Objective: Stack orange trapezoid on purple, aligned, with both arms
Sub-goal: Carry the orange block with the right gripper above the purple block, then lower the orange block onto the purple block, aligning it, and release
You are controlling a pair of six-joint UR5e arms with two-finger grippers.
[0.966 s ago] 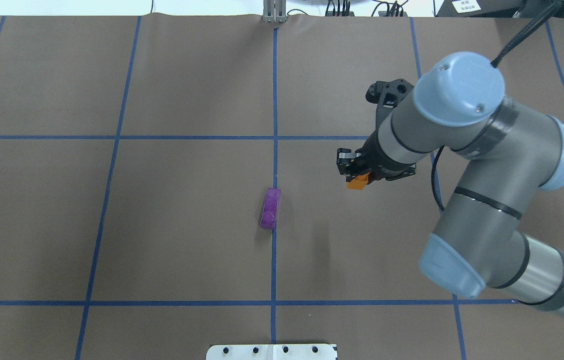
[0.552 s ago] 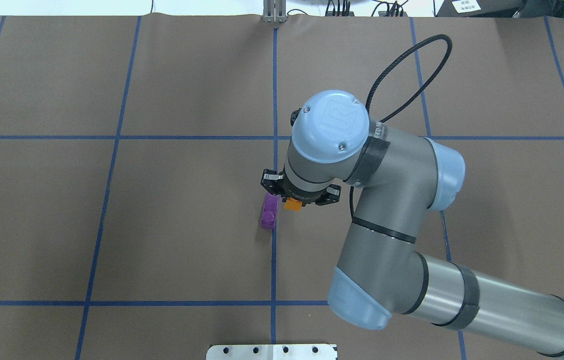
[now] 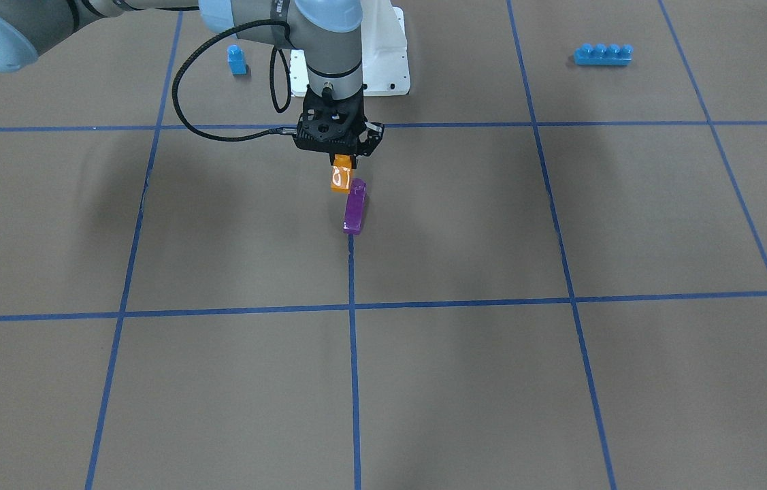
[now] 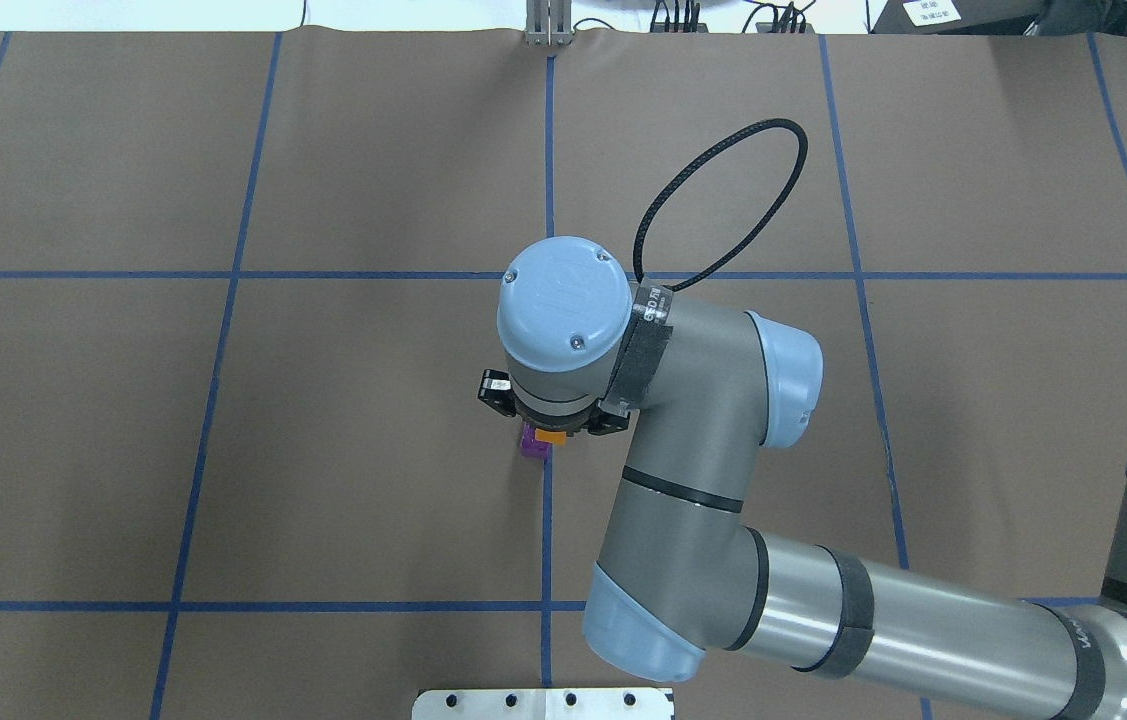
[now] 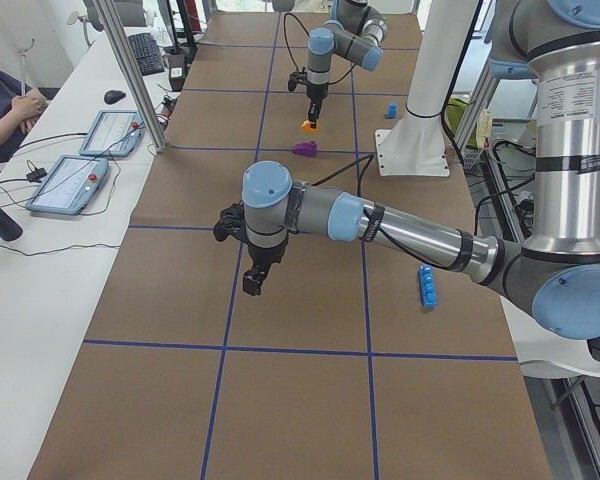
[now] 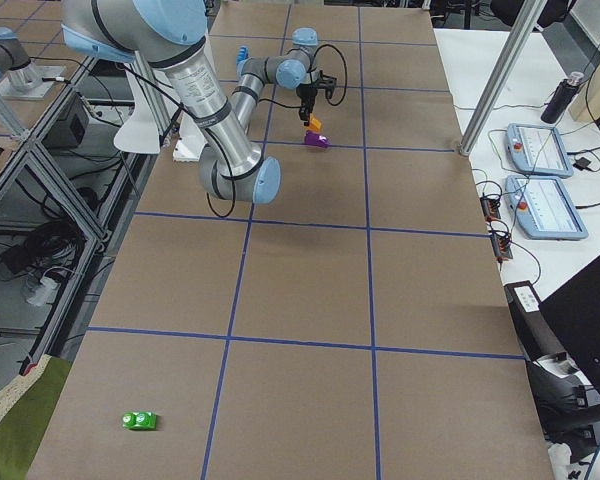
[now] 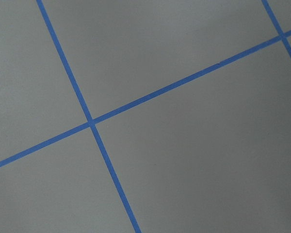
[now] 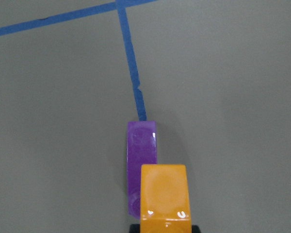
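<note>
The right tool (image 3: 342,160) is clamped on the orange trapezoid (image 8: 164,194), up over the desk (image 3: 560,381). The left tool (image 5: 252,281) hangs well apart (open or closed, I cannot tell). The purple (image 8: 141,155) lies flat on a blue line (image 8: 133,77). Orange is a bit to one side, so I think it should slide across, line up, then go down slowly.

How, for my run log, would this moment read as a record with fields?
right hand: shut on orange block
orange block: held at the purple block's robot-side end, offset sideways, not stacked
purple block: on the table, ungripped
left hand: over bare table, far from both blocks; open or shut unclear
other items: blue block and blue brick, near the robot's side
</note>
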